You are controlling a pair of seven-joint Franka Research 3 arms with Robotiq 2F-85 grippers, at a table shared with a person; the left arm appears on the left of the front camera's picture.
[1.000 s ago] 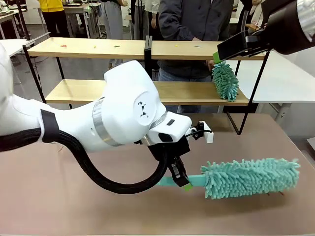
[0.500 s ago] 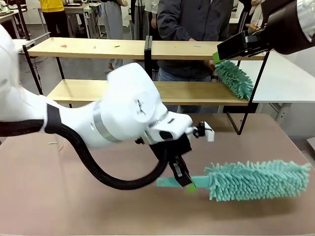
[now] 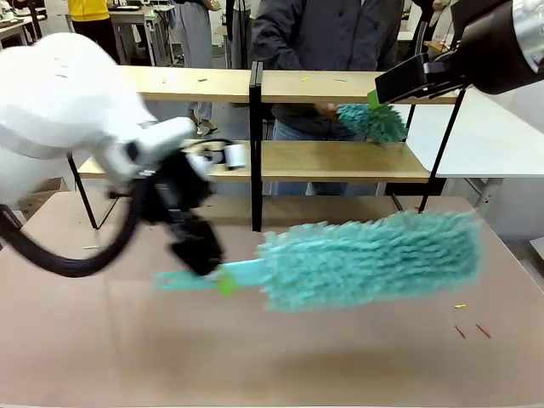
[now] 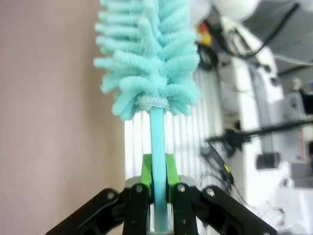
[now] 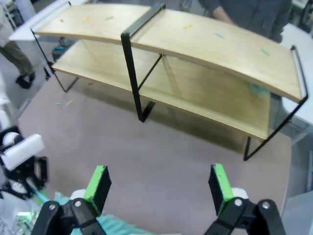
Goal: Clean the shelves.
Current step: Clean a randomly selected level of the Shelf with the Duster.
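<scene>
Shelves sit at 12 o'clock past the table. The top board carries the same small coloured bits as a sec ago, so it's not swept yet. Person's hand now runs a 2nd duster flat betw. the tiers at 1 o'clock; before, it hung upright at the R end. L gripper has swung from centre to 9 o'clock, clamped tight on the handle of the teal duster. Its head points to 3 o'clock, blurred, and looks lifted off the table. Prob. mid-carry toward the shelves, no robot wipe yet. R gripper: pads spread wide, nothing betw. them. Scraps on the table at 4 o'clock are now uncovered.
</scene>
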